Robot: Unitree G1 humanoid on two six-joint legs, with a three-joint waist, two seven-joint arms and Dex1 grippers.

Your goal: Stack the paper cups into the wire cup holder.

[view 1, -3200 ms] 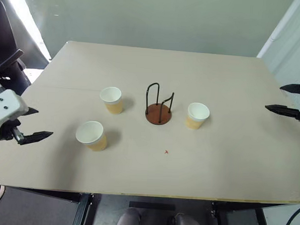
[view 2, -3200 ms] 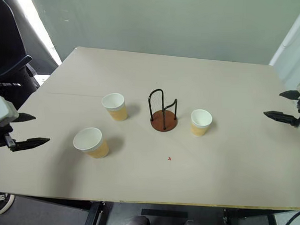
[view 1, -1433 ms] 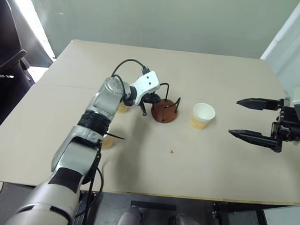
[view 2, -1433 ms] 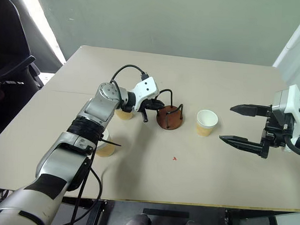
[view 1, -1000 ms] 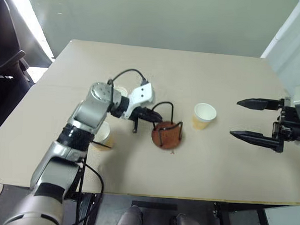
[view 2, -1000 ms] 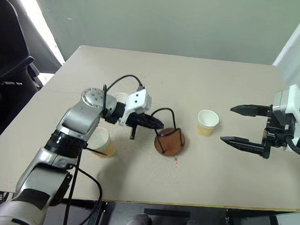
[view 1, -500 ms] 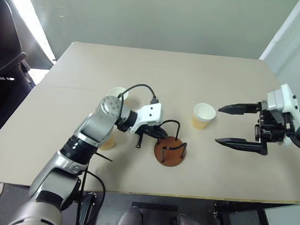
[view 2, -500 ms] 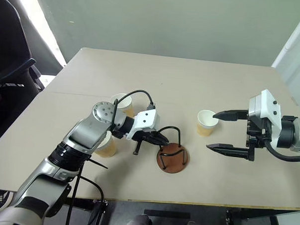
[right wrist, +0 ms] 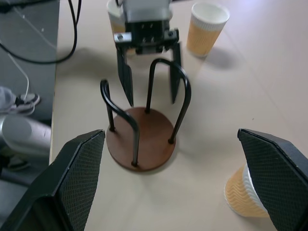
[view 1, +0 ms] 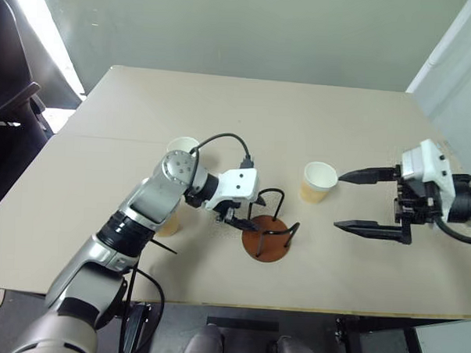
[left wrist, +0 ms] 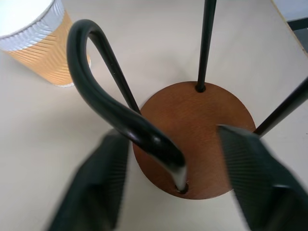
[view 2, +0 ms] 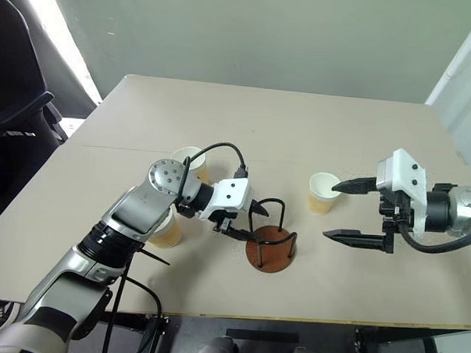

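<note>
Both grippers open: your left gripper (right wrist: 147, 72) straddles a wire loop of the holder (view 2: 270, 247), so retracting carelessly could snag and tip it.

I see my left gripper (view 2: 235, 221) straddling one holder (view 2: 270, 245) loop; bare table (view 2: 332, 282) lies between holder and right gripper (view 2: 349, 210).

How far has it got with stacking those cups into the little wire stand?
No cup is stacked yet: the wire stand is empty. The left gripper is open around one of its loops; the right gripper is open beside the nearest cup. All three cups remain.
</note>
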